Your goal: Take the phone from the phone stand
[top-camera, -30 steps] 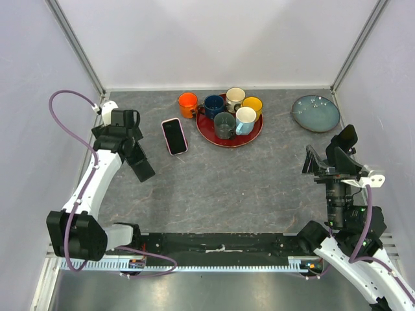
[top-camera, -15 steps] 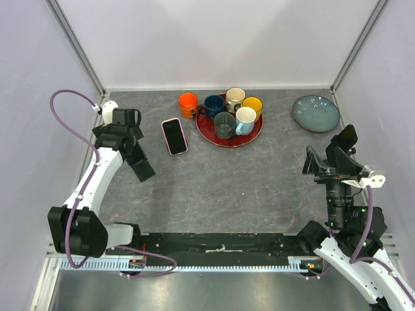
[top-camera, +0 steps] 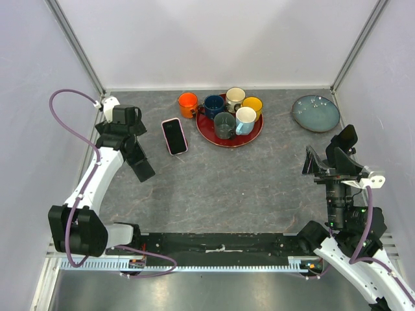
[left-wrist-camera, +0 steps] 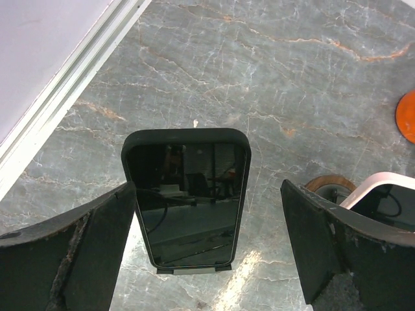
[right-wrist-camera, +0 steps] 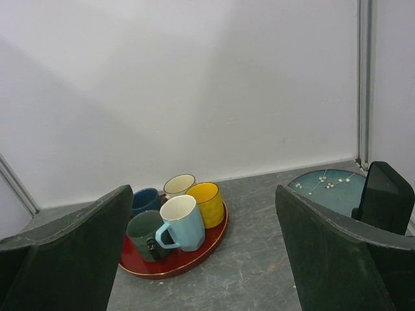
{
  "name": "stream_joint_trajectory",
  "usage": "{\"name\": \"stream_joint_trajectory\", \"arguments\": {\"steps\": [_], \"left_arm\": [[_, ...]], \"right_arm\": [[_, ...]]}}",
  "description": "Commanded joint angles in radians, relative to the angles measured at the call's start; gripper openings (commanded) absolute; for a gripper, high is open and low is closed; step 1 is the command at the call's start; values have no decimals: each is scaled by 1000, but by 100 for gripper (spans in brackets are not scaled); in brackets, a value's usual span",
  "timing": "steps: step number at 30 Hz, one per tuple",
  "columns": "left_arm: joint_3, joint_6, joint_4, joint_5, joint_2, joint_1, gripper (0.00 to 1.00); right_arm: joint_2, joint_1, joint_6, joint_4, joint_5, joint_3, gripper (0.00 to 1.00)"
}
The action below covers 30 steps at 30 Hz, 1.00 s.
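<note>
A black phone [left-wrist-camera: 187, 201] leans in a small dark phone stand, whose lip [left-wrist-camera: 194, 269] shows under the phone's lower edge. From above, the phone [top-camera: 142, 165] is a dark slanted slab near the left wall. My left gripper [left-wrist-camera: 207, 188] hovers over it, open, with one finger on each side and both clear of the phone. In the top view the left gripper [top-camera: 124, 137] sits just behind the phone. My right gripper [top-camera: 329, 150] is open and holds nothing at the far right, well away from the phone; its wrist view [right-wrist-camera: 204, 194] looks toward the mugs.
A second phone in a pink-white case [top-camera: 174, 136] [left-wrist-camera: 389, 197] is propped on a round stand right of the dark one. An orange mug [top-camera: 187, 102] [left-wrist-camera: 407, 116] stands beside a red tray [top-camera: 209, 135] [right-wrist-camera: 194, 256] holding several mugs. A teal plate [top-camera: 316, 113] [right-wrist-camera: 321, 184] is back right.
My left wrist has edged slightly toward the back wall. The black phone and the right arm have not moved.
</note>
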Motion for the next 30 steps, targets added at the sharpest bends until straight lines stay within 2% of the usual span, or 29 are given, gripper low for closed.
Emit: {"name": "stream_joint_trajectory", "arguments": {"steps": [1,7,20,30], "left_arm": [[1,-36,48,-38,-29,-3,100],[0,-27,17,-98,-12,-3,100],[1,-33,20,-101,51,-3,100],[-42,-100,21,-150,37,-1,100]], "right_arm": [[-15,7,1,10,-12,-5,98],[-15,8,1,10,-12,-5,98],[-18,7,3,10,-17,-5,98],[-24,8,3,12,-20,-8,98]]}}
